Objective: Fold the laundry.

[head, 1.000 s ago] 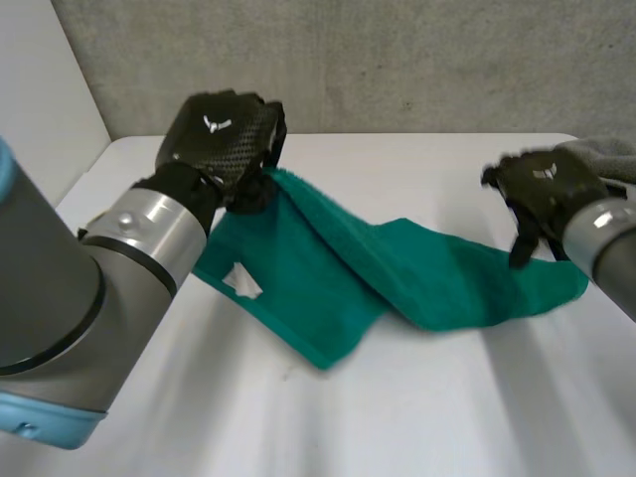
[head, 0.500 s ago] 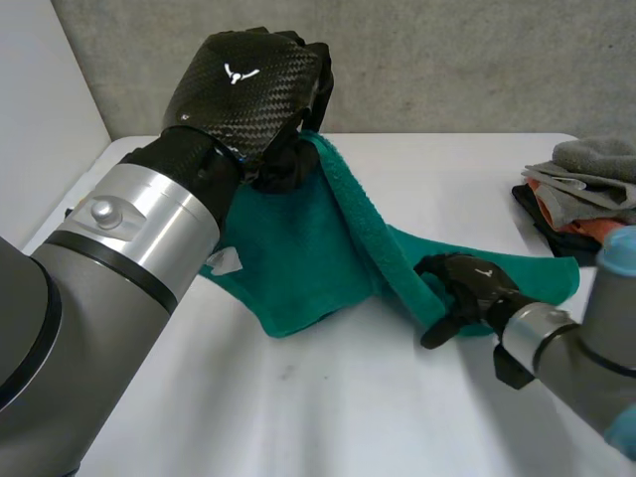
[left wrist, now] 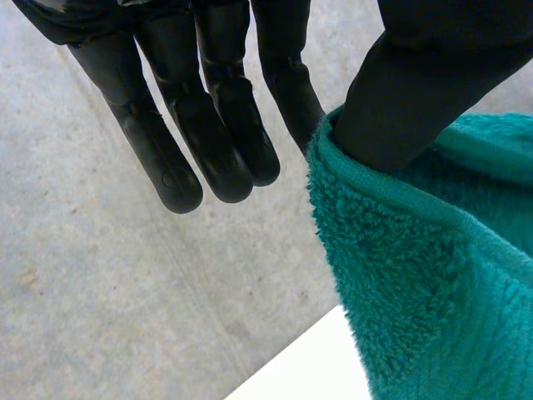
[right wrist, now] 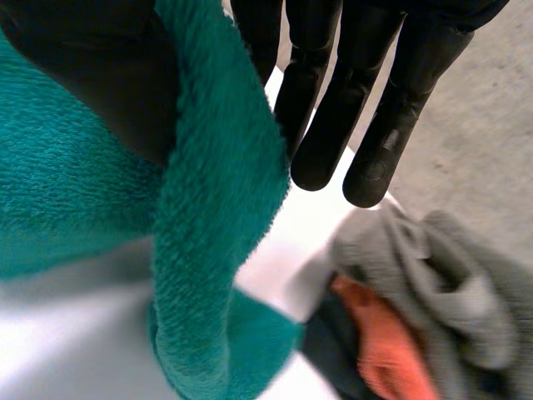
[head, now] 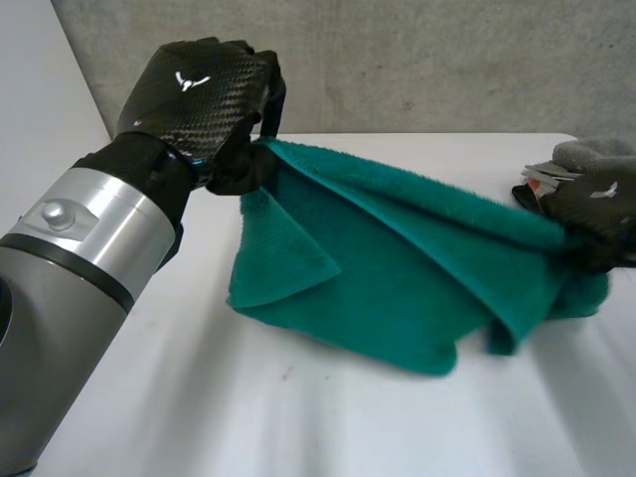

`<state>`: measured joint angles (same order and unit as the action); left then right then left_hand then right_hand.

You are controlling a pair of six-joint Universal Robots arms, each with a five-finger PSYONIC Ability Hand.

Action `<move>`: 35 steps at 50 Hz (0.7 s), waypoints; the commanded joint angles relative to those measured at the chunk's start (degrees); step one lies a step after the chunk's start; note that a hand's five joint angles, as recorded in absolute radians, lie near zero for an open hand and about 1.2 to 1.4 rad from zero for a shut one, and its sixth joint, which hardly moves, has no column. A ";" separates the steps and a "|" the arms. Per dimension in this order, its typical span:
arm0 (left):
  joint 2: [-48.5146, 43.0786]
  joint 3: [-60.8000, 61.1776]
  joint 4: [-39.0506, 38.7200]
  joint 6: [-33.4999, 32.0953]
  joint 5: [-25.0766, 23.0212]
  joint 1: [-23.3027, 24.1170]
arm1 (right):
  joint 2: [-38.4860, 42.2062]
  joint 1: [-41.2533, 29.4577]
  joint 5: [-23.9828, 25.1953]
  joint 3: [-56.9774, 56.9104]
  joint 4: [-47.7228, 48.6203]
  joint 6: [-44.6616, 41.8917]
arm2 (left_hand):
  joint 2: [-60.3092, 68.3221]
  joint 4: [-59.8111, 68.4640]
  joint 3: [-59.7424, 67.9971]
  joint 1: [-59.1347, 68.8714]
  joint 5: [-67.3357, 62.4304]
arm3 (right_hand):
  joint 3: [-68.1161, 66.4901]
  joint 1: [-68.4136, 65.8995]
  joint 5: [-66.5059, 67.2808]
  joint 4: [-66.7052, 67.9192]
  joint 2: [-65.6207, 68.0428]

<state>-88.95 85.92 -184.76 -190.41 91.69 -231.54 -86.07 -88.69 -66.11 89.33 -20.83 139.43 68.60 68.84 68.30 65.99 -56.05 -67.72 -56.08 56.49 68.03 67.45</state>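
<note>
Since half a second ago, the right hand [head: 594, 204] has gone from the middle of the table [head: 298, 417] out to its right edge, taking one end of the green towel [head: 397, 268] with it. The left hand [head: 199, 94] has drawn back a little toward the far left corner. The towel, bunched and hanging from the raised left hand before, is now pulled out into a long span between the two hands.

In the head view the left hand is raised above the far left corner of the table, with a corner of the towel clamped at its fingertips. In the left wrist view its fingers [left wrist: 208, 125] are straight and close together, while the thumb presses the towel's hemmed edge [left wrist: 391, 242] against the nearest finger.

The right hand grips the opposite end. In the right wrist view its fingers [right wrist: 350, 100] are straight, and the thumb pins a folded ridge of towel [right wrist: 208, 208] against them.

The towel's top edge runs taut from hand to hand. The rest hangs in folds over the middle of the table.

A pile of clothes [head: 586, 154] in grey, orange and black sits at the table's far right edge, just behind the right hand.
</note>
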 commanded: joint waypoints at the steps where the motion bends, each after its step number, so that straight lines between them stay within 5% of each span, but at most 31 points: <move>1: 0.09 3.55 -0.25 0.13 -0.37 -1.02 | 9.84 -1.81 0.72 -16.96 -7.20 -1.00 | 11.40 11.16 11.69 14.01 -13.95 | -12.28 -23.92 13.51 11.97 12.55; 12: -5.00 6.28 -0.78 0.22 -0.29 -1.29 | 31.30 -19.49 -7.36 -27.10 -5.36 -10.66 | 11.40 11.16 11.69 14.01 -13.95 | -10.00 -21.65 11.24 9.69 10.28; 17: -7.29 6.28 -0.86 0.31 -0.29 -1.81 | 36.24 -24.15 -13.41 -27.28 1.12 -17.79 | 11.40 11.16 11.69 14.01 -13.95 | 57.46 45.82 -56.23 -57.77 -57.19; 25: -8.35 6.19 -0.86 0.22 -0.37 -3.66 | 25.97 -23.98 -18.00 -19.82 17.93 -4.89 | 11.40 11.16 11.69 14.01 -13.95 | 57.72 46.08 -56.49 -58.03 -57.45; 35: -8.35 5.93 -0.86 0.31 -0.46 -3.92 | 11.38 -16.70 -17.39 -5.68 11.20 17.44 | 11.40 11.16 11.69 14.01 -13.95 | 53.29 41.64 -52.05 -53.60 -53.01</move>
<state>-97.40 91.91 -185.63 -190.11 91.24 -235.49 -67.63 -110.35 -84.53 75.42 -2.79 145.43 68.60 68.86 68.31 65.99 -56.05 -11.95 -11.67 3.87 13.42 12.68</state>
